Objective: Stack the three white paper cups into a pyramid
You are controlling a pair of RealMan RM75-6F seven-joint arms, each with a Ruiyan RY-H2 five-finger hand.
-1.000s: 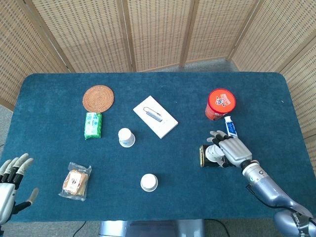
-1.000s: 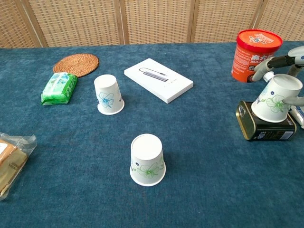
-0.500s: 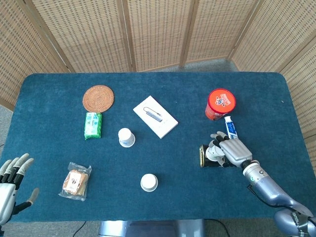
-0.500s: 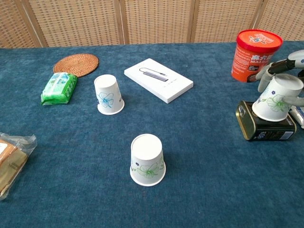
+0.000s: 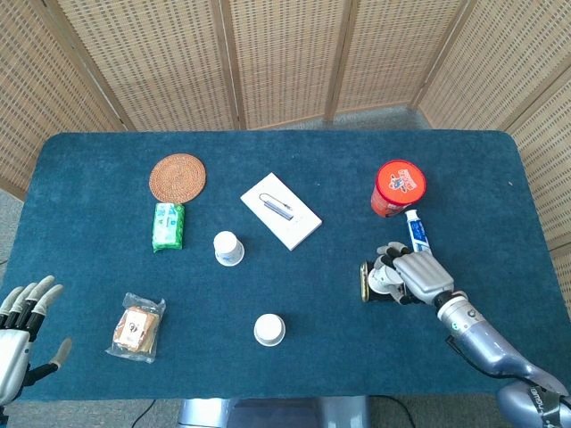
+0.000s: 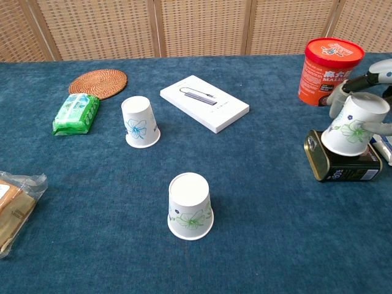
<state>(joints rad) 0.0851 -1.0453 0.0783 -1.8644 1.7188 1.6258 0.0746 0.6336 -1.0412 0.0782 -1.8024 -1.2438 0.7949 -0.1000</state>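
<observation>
At frame edge, right hand (image 6: 375, 98) around tilted cup (image 6: 349, 125), half cropped.

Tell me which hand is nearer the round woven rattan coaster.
Left. The left hand hangs off the table's near-left corner, diagonally below the round woven rattan coaster; the right hand grips a white paper cup far across.

- A staged test setup is suggested more than a lived-in home: a table (image 5: 294, 152) covered in blue felt is boxed in by woven screens (image 5: 285, 58).
- Unrelated household bits are scattered on it: a coaster (image 5: 177, 177), a snack tub (image 5: 398, 187), a wipes pack (image 5: 168, 226), a tin (image 6: 343, 165).
- Bare grey floor (image 5: 375, 116) is seen behind.
</observation>
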